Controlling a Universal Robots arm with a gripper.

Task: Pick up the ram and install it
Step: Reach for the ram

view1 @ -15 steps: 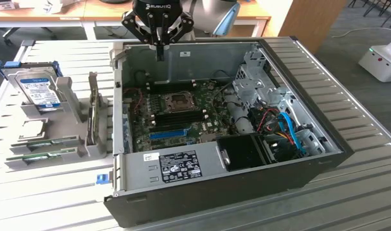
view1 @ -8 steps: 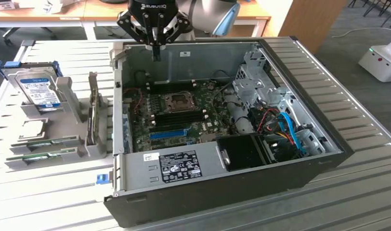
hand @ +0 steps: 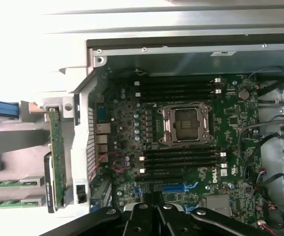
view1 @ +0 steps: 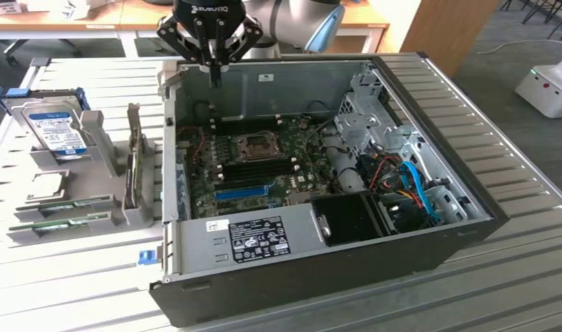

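Well, pincer: the black two-fingered gripper (view1: 214,77) (hand: 154,199) is hanging over the far edge of the case, its fingers pressing together with nothing showing between them.
Case: the black open computer tower (view1: 466,207) is lying on its side under the gripper, baring a dark green motherboard (view1: 291,176) (hand: 132,123).
Board: a square silver processor socket (view1: 259,144) (hand: 186,125) is sitting between rows of black memory slots (view1: 261,166) (hand: 179,160).
Ram: a long thin green ram stick (view1: 67,205) (hand: 7,183) and a second green ram stick (view1: 55,225) (hand: 7,202) are lying side by side on the low shelves of a grey plastic rack (view1: 101,138). The rack is outside the case at the exterior view's left, well apart from the gripper.
Rack neighbours: a silver blue-labelled hard drive (view1: 55,128) is standing upright at the rack's far end, and a green expansion card (view1: 133,162) (hand: 57,157) is standing on edge beside the case wall.
Table: a pale slatted metal table (view1: 530,235) is carrying everything.
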